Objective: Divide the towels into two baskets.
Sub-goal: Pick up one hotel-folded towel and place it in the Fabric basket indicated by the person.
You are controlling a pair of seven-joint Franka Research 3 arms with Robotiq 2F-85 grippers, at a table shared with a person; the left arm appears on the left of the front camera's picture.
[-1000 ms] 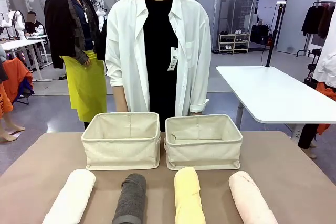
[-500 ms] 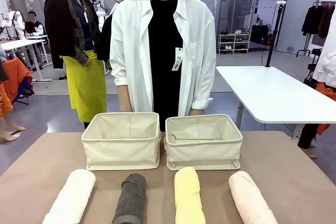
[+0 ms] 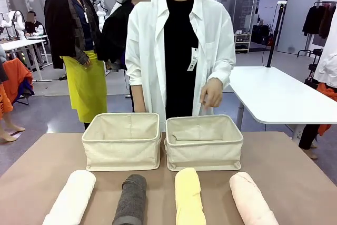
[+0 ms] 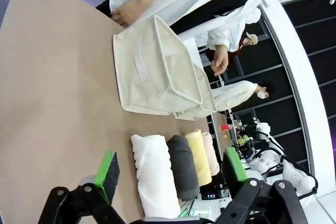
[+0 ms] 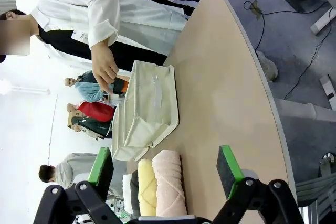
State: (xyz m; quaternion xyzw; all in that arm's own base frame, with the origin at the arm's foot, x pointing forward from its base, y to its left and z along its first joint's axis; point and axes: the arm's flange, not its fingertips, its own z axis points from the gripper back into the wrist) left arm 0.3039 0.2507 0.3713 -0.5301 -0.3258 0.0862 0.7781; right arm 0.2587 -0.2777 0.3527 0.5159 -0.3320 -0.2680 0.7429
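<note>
Four rolled towels are laid in a row along the near edge of the desk (image 3: 295, 183): from left corner to right, the white towel (image 3: 71, 196), dark grey towel (image 3: 130, 199), pale yellow towel (image 3: 189, 196) and pale pink towel (image 3: 251, 198). Each long axis is directed from near edge to far edge, with the outer two angled inward at their far ends. Behind them, the left basket (image 3: 122, 148) and right basket (image 3: 204, 151) are set just beside each other. The left jaws and right jaws are held wide apart, gripping nothing.
</note>
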